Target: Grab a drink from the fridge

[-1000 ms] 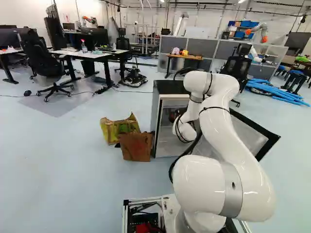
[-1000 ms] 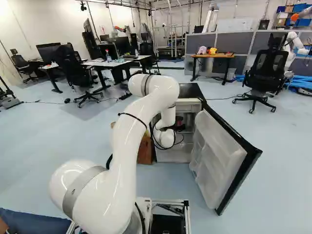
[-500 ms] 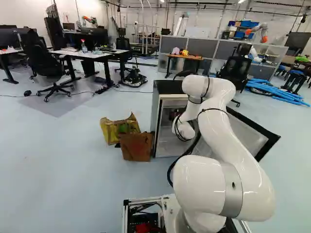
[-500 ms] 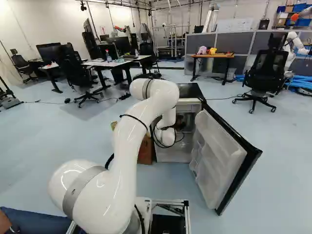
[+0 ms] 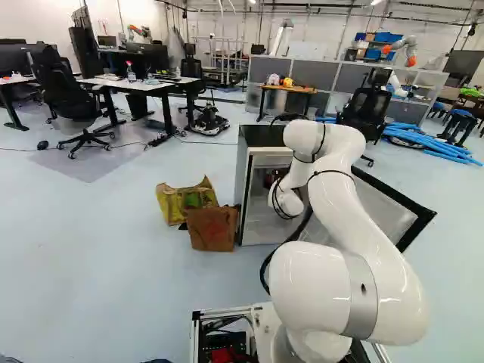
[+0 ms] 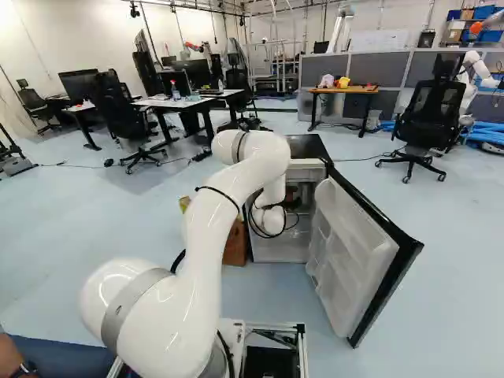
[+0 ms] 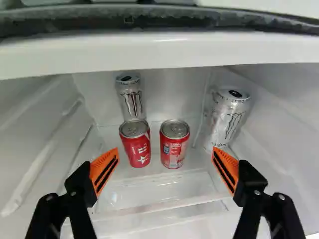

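The arm (image 6: 201, 236) rose left of the middle in the right base view, its far end at the open fridge (image 6: 307, 147), whose door (image 6: 346, 252) swung out toward the right of that frame. In the wrist view, the fingers (image 7: 105, 172) stood wide apart. Ahead of them, one red can (image 7: 135, 147) and another red can (image 7: 174, 147) stood upright, slightly apart. A silver can (image 7: 131, 102) stood behind the first, and another silver can (image 7: 228, 117) near a side wall
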